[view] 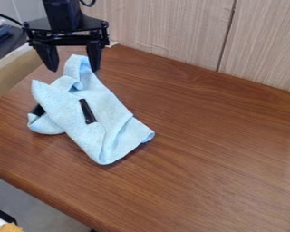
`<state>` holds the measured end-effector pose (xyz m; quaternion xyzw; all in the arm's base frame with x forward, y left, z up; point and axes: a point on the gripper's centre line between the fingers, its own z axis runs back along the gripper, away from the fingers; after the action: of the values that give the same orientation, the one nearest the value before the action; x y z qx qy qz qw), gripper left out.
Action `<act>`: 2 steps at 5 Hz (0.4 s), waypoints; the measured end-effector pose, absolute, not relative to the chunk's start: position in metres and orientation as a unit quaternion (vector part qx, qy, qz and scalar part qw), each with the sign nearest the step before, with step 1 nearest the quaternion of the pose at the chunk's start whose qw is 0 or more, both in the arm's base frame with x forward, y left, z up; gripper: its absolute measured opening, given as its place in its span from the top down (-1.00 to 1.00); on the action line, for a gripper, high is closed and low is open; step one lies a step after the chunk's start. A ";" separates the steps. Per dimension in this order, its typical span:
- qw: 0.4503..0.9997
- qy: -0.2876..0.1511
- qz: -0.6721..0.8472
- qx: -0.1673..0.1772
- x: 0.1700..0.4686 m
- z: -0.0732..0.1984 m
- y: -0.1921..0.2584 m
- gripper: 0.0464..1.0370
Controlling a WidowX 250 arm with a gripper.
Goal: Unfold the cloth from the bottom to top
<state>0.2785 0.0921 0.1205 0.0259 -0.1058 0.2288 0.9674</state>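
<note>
Hanging above the upper end of the cloth, the black two-finger gripper is open, its two fingers set well apart and pointing down. The light-blue cloth lies crumpled and folded below the gripper, spreading from there toward the lower right of the view. Its narrow upper end forms a raised loop that appears between the two fingers; whether either finger touches the fabric cannot be told. Under this loop, the cloth broadens into overlapping layers, with one pointed corner below the left-hand finger as viewed and a rounded lower fold farther down. The farthest corner from the gripper, at lower right, shows a turned edge

A slim black bar rests on the cloth, below the gripper and slightly to its right, tilted from the vertical. A second dark piece shows at the cloth's left margin, below the left-hand finger and partly covered by fabric; its exact nature cannot be told. The brown wooden table extends beneath the gripper and away to its right, its grain running across the surface. Behind the gripper and to its right stands a pale wood-grain panel with a dark vertical seam
</note>
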 end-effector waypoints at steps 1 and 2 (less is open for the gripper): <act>0.968 -0.091 0.231 0.024 0.277 0.112 0.092 -0.93; 0.968 -0.076 0.238 0.026 0.280 0.098 0.092 -0.93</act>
<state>0.2798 0.0922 0.0979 0.0263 -0.0756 0.2382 0.9679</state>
